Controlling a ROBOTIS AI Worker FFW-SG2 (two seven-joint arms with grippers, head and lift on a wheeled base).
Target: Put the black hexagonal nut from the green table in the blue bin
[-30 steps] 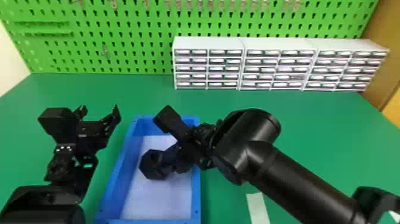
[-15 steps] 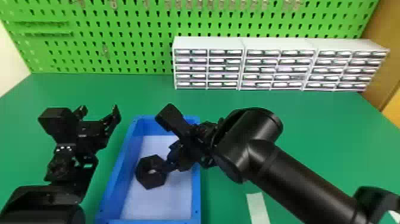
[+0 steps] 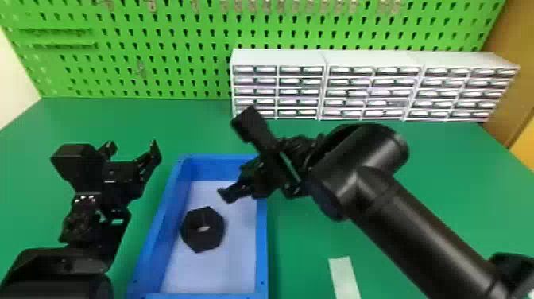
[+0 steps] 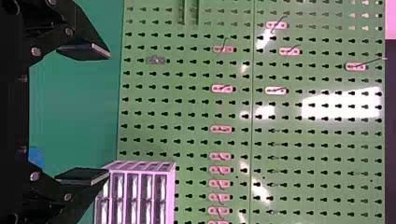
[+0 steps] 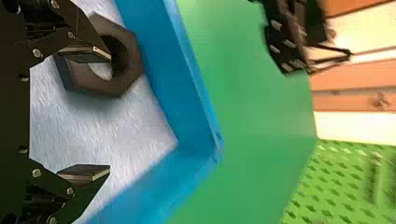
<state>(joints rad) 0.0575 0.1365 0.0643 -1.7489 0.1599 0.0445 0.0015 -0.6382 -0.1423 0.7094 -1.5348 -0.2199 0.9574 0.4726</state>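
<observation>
I see the black hexagonal nut [image 3: 214,234] in the blue rectangular bin [image 3: 261,246], my black right claw [image 5: 110,112] open; probably only withdrawal is left.

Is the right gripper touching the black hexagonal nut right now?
Apart. The head view shows the pale floor of the blue bin between the black hexagonal nut and the nearest finger of the open right gripper.

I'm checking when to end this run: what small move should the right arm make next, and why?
Probably lift the right gripper up and out of the blue bin. The black hexagonal nut lies on the bin's floor, and the gripper's fingers are spread with nothing between them, so the placing looks done.
</observation>
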